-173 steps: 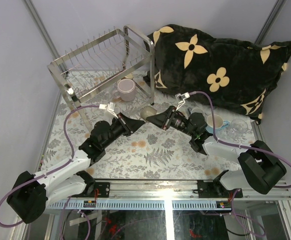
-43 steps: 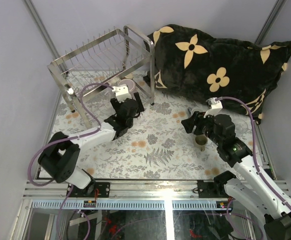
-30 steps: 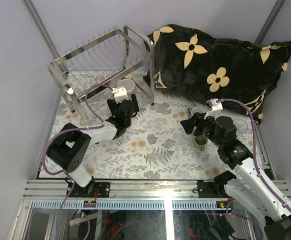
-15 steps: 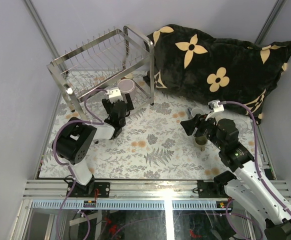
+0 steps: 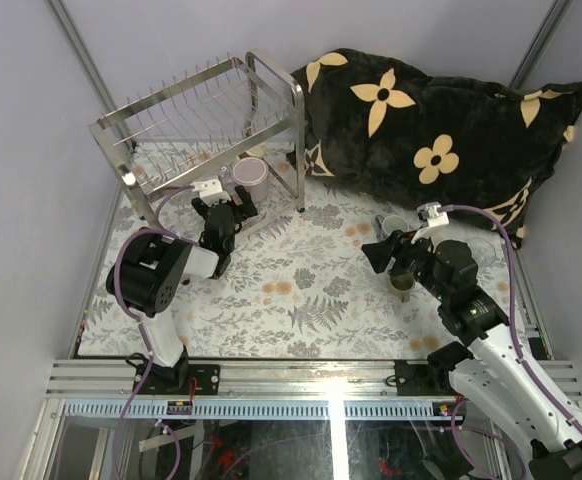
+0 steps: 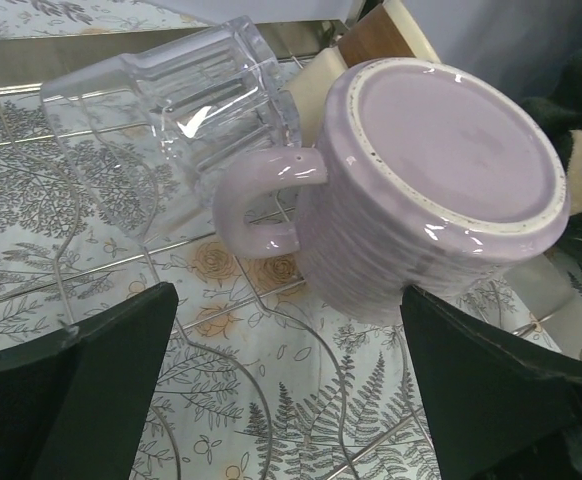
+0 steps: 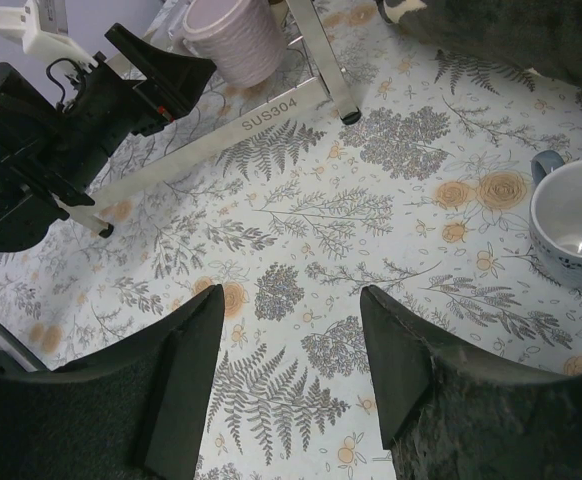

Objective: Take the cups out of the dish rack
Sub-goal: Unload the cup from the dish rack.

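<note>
The dish rack [image 5: 201, 110] stands at the back left. On its lower wires a pale lilac mug [image 6: 421, 180] sits bottom up, its handle toward a clear glass [image 6: 161, 100] lying on its side. My left gripper [image 6: 286, 300] is open just short of the mug, its right finger pointing at the mug's body, touching nothing; the top view shows this gripper [image 5: 226, 205] in front of the lilac mug [image 5: 251, 178]. My right gripper [image 7: 291, 295] hangs open and empty over the cloth. A light blue mug [image 7: 576, 215] and a cream-and-brown cup [image 5: 403, 285] stand on the table by the right arm.
A black pillow [image 5: 441, 130] with cream flowers fills the back right. The rack's front rail [image 7: 271, 110] and leg run between the two arms. A flowered cloth [image 5: 311, 300] covers the table. Grey walls close in the left and back.
My left gripper has moved down and left to the rack's lower tier, close to the lilac mug. The rack has shifted slightly left. The right arm has moved to the right.
</note>
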Tool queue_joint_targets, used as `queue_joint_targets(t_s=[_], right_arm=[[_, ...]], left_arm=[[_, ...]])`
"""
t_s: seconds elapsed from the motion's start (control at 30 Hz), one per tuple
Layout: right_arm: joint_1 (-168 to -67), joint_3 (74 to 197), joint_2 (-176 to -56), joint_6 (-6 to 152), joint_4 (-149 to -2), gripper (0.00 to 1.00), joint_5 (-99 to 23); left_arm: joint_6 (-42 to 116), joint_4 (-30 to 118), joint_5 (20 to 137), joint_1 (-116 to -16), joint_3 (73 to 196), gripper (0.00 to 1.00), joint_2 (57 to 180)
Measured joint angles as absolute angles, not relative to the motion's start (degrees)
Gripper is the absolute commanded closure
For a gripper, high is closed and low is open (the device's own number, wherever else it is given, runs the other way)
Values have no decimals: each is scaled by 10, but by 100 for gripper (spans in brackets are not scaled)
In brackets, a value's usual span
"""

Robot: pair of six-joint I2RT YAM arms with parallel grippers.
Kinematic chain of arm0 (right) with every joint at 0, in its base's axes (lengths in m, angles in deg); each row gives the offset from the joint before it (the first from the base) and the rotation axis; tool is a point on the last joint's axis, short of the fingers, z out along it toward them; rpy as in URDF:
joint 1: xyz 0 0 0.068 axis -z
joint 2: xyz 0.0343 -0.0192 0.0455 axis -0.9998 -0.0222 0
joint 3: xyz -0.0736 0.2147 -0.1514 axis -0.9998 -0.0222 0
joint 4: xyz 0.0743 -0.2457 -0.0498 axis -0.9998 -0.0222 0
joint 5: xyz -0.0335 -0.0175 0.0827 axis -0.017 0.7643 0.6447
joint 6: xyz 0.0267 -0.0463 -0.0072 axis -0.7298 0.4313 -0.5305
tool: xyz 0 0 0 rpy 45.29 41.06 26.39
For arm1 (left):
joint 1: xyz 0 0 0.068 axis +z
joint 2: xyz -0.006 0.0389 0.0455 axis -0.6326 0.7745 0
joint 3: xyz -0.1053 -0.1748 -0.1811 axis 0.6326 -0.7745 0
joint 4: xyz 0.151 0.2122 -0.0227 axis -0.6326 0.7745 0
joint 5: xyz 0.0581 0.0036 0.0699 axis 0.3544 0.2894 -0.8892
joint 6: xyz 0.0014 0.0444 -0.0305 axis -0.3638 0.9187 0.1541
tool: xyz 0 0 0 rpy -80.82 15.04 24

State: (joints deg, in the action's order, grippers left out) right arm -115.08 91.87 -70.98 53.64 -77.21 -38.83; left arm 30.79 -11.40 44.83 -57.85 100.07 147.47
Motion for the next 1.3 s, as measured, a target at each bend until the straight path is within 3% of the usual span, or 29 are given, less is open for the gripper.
queue_joint_targets(t_s=[0.5, 1.3], right_arm=[[-1151, 913, -716, 531, -768, 36, -388], [-1151, 910, -708, 527, -768, 36, -389]], left_arm=[[306, -130, 522, -577, 1019, 9, 1492], [318, -82, 517, -652, 1039, 7, 1438]])
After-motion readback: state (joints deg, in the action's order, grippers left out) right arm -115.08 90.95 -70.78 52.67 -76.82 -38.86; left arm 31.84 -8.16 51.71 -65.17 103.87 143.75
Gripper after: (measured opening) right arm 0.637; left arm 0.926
